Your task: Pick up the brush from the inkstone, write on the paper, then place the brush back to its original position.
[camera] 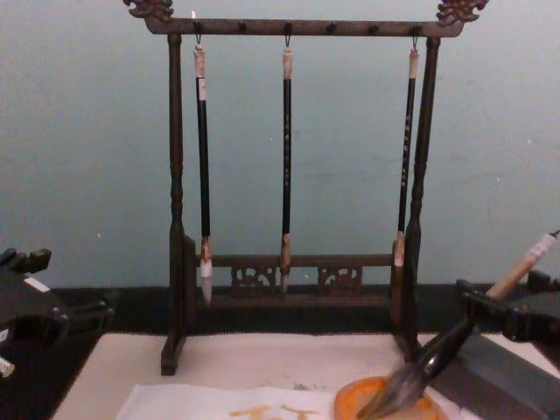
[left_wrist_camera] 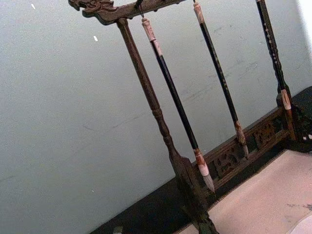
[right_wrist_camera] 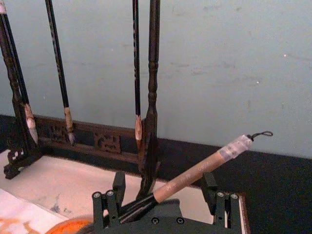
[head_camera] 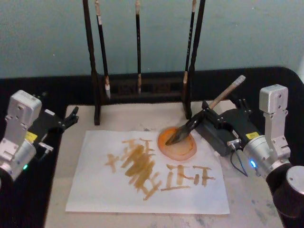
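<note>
Jaws open around brush (head_camera: pixel 199 118); rack (head_camera: pixel 142 88) behind.

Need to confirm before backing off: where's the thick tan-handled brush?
The brush is between the right gripper's fingers, right of centre in the head view, bristles on the orange inkstone.

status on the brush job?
Writing looks done: the paper carries orange strokes. Now: the right gripper is open around the brush, tilted, tip on the orange inkstone. Left: back off. The left gripper sits at the mat's left edge.
</note>
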